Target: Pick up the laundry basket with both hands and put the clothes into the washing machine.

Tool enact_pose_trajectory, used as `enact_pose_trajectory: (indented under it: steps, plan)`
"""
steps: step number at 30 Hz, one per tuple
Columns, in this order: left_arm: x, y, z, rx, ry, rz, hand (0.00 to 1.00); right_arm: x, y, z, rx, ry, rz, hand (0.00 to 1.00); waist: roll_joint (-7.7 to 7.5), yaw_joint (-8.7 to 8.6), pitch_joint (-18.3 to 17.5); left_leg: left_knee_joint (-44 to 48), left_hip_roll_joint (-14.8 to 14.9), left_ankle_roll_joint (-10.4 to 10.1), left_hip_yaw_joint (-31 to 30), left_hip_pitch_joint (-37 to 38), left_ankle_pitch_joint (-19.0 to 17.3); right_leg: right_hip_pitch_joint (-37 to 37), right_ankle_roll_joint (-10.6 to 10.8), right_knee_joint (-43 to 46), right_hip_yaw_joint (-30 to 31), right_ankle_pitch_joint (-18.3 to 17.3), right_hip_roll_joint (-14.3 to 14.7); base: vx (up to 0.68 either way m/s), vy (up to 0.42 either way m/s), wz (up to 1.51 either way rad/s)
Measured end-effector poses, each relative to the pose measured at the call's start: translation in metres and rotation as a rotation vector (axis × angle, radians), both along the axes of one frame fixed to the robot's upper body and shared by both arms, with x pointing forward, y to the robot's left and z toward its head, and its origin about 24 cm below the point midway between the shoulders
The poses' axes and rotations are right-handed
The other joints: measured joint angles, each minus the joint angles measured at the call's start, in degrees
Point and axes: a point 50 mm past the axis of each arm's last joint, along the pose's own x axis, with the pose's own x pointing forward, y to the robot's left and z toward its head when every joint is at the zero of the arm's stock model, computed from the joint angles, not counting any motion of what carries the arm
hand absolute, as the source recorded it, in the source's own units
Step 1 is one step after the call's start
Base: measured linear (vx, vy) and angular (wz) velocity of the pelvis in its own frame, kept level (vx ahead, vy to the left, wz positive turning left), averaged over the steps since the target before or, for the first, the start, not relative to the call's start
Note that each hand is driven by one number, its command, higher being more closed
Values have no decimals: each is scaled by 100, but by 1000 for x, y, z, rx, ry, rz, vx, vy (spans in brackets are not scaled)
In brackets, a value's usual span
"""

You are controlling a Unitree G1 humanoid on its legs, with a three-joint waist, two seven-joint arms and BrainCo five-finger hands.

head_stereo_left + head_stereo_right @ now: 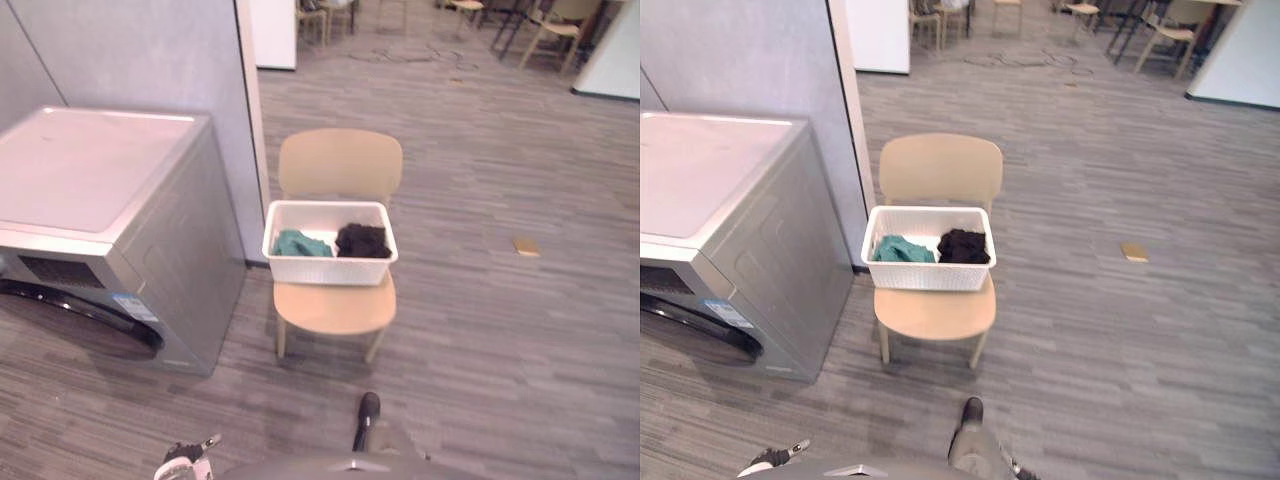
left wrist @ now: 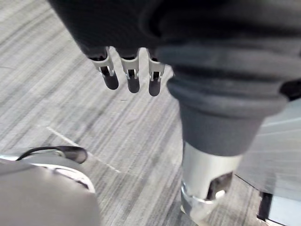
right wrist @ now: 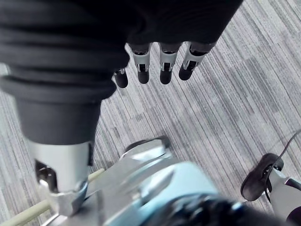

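grey steel washing machine point(image 1: 110, 230) stands on the robot's left, its front turned toward the lower left of the head views; whether its door is open cannot be told. just beside it on the right is a pale wooden chair point(image 1: 338, 165). the white laundry basket point(image 1: 330, 270) sits across the chair's seat, its back rim near the backrest. inside it lie a green cloth point(image 1: 300, 243) on the left and a black cloth point(image 1: 362, 240) on the right, close together.

the left hand point(image 2: 133, 75) and the right hand point(image 3: 164, 66) hang over bare floor, fingers relaxed and straight, holding nothing and well apart from the basket.

by my reading the task has not begun: the approach is the step in hand. the next move calls for closing in on the chair, then bringing one hand to each short side of the basket so the fingers can hook under the rim and lift it level.
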Motion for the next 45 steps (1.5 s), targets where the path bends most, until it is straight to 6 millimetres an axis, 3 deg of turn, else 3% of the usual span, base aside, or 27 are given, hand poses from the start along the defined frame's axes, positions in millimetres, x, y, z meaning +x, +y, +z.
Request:
enact_pose_trajectory:
  steps: [1, 2, 3, 4, 6, 8, 11, 15, 16, 19, 21, 24, 26, 27, 30, 32, 33, 34, 35, 37, 38, 39, 40, 41, 42, 44, 45]
  plan:
    - [-6, 2, 0, 2, 16, 5, 0, -2, 3, -1, 7, 4, -3, 0, -87, 19, -20, 48, 16, -15, -38, -15, 11, 22, 66, 607, 154, -157, 22, -100, -154, 30]
    - [-17, 5, -1, 7, 37, 26, 0, -5, 9, -2, 22, 9, -6, 0, -272, 86, -93, 167, -4, -19, -147, -130, 14, 243, 336, 1250, 447, -414, 132, -61, -150, 34]
    - [-21, 8, 0, 12, 45, 40, 0, -4, 12, -3, 29, 5, -3, 0, -371, 124, -115, 293, -38, -20, -261, -271, 14, 584, 529, 1134, 665, -618, 237, -87, -181, 42]
    - [-22, 8, -1, 12, 45, 51, 0, -2, 13, -3, 30, 5, 18, 0, -435, 169, -137, 375, -124, -25, -365, -438, 88, 900, 567, 421, 790, -1048, 307, -86, -135, 35]
    - [-19, 0, -2, -8, 38, 64, 0, 11, 4, 1, -9, -23, 77, 0, -284, 302, -259, 165, -187, 81, -481, -841, 526, 1274, 292, -1104, 873, -1223, 513, -113, -102, 7]
    - [-14, -6, -3, -19, 30, 44, 0, 40, 1, 8, -32, -81, 145, 0, -74, 314, -178, 215, -112, 61, -588, -1251, 687, 1350, 105, -1993, 961, -1047, 665, -201, -79, 0]
    - [-7, -8, -2, -14, 16, 20, 0, 57, 10, 10, -22, -111, 195, 0, 14, 367, -103, 472, -19, 28, -885, -1601, 916, 1430, 14, -2378, 844, -714, 776, -251, -62, 25]
    - [-3, -10, -2, -6, 14, -24, 0, 56, 8, 9, -28, -108, 196, 0, 71, 349, -10, 280, 81, 11, -954, -1641, 949, 1525, -9, -2440, 574, -694, 790, -244, -9, 43]
    - [1, -9, -1, -4, 9, -39, 0, 55, 8, 9, -33, -107, 194, 0, 158, 331, 24, 231, 99, 53, -906, -1702, 938, 1539, 12, -2538, 521, -616, 787, -260, -1, 47]
    - [-2, -8, -2, -2, 22, -43, 0, 52, 3, 9, -42, -107, 171, 0, 102, 248, 45, -221, 86, 358, -484, -1752, 1015, 1559, 105, -2894, 397, -503, 636, -148, 29, 56]
    - [-2, -6, -2, 4, 25, -43, 0, 46, 2, 8, -44, -92, 170, 0, 79, 189, 49, -571, -11, 394, -293, -1740, 1043, 1584, 175, -3129, 257, -456, 476, -87, 90, 71]
    - [-1, -10, -2, 2, 29, -53, 0, 43, -9, 10, -67, -86, 154, 0, 196, 125, 147, -702, -118, 325, -241, -1791, 1173, 1883, 266, -3431, 36, -315, 356, -24, 127, 81]
    - [0, -9, -2, 9, 29, -64, 0, 39, -8, 8, -70, -66, 172, 0, 105, 118, 156, -879, -274, 188, -141, -1769, 1283, 1949, 329, -3575, -54, -291, 156, 11, 162, 75]
    - [2, -9, -2, 10, 26, -64, 0, 38, -9, 9, -74, -63, 177, 0, 117, 110, 162, -819, -309, 289, -139, -1795, 1353, 1959, 377, -3584, -72, -267, 100, 54, 157, 44]
    - [-11, -15, -5, -10, 64, -71, 0, 38, -19, 11, -97, -60, 165, 0, 324, 105, 126, -741, -457, 271, -115, -1861, 1563, 2249, 569, -3802, -190, -196, -48, 73, 179, 29]
    - [-6, -9, -3, 10, 58, -114, 0, 37, -16, 10, -87, -55, 169, 0, 190, 77, 145, -1006, -769, 255, -167, -1818, 1560, 2219, 701, -3821, -212, -282, -289, 113, 218, 46]
    - [1, -7, -2, 22, 50, -152, 0, 35, -12, 8, -79, -44, 184, 0, 58, 86, 147, -981, -949, 518, -176, -1792, 1674, 2151, 820, -3760, -225, -319, -510, 144, 220, 36]
    - [1, -8, -2, 22, 52, -171, 0, 36, -15, 9, -89, -41, 193, 0, 167, 107, 120, -946, -953, 527, -156, -1804, 1627, 2163, 859, -3716, -246, -313, -536, 158, 196, 24]
    - [3, -10, -2, 27, 54, -210, 0, 36, -16, 10, -97, -36, 210, 0, 147, 104, 119, -885, -1070, 626, -152, -1813, 1655, 2226, 930, -3684, -303, -306, -635, 180, 186, 28]
    - [14, -7, 1, 61, 37, -311, 0, 41, -14, 10, -102, -44, 240, 0, 55, 103, 64, -947, -1308, 739, -171, -1771, 1579, 2136, 624, -3269, -140, -132, -840, 203, 220, 29]
    - [22, -7, 2, 71, 17, -344, 0, 53, -15, 14, -118, -74, 273, 0, 95, 103, 69, -1000, -1257, 754, -168, -1771, 1589, 1675, 400, -2354, 6, -52, -826, 150, 158, 9]
    - [26, -7, 4, 79, 2, -357, 0, 62, -14, 16, -127, -91, 299, 0, 116, 88, 78, -985, -1184, 754, -168, -1796, 1589, 1348, 206, -1768, 118, -41, -791, 105, 92, 7]
    - [39, 1, 10, 114, -37, -391, 0, 81, -4, 22, -139, -144, 387, 0, 39, 82, 163, -908, -999, 753, -205, -1783, 1587, 688, -47, -257, 588, 53, -501, 94, 63, 5]
    - [45, 5, 12, 130, -54, -406, 0, 85, 2, 22, -136, -164, 412, 0, -23, 76, 199, -854, -933, 758, -285, -1790, 1583, 477, -44, 227, 792, 64, -292, 91, -12, 19]
    - [55, 11, 16, 153, -80, -428, 0, 93, 11, 25, -129, -202, 434, 0, -92, 66, 273, -771, -821, 750, -411, -1801, 1588, 264, 1, 819, 1078, 48, 69, 97, -71, 51]
    - [82, 15, 27, 182, -151, -464, 0, 99, 21, 30, -131, -266, 421, 0, -226, 70, 361, -529, -590, 746, -956, -1960, 1597, -237, 441, 1798, 1425, -240, 1038, 117, -110, 93]
    - [87, 12, 28, 180, -169, -466, 0, 100, 20, 31, -136, -279, 411, 0, -245, 77, 359, -507, -584, 736, -1102, -1989, 1596, -321, 495, 1859, 1370, -336, 1117, 102, -103, 118]
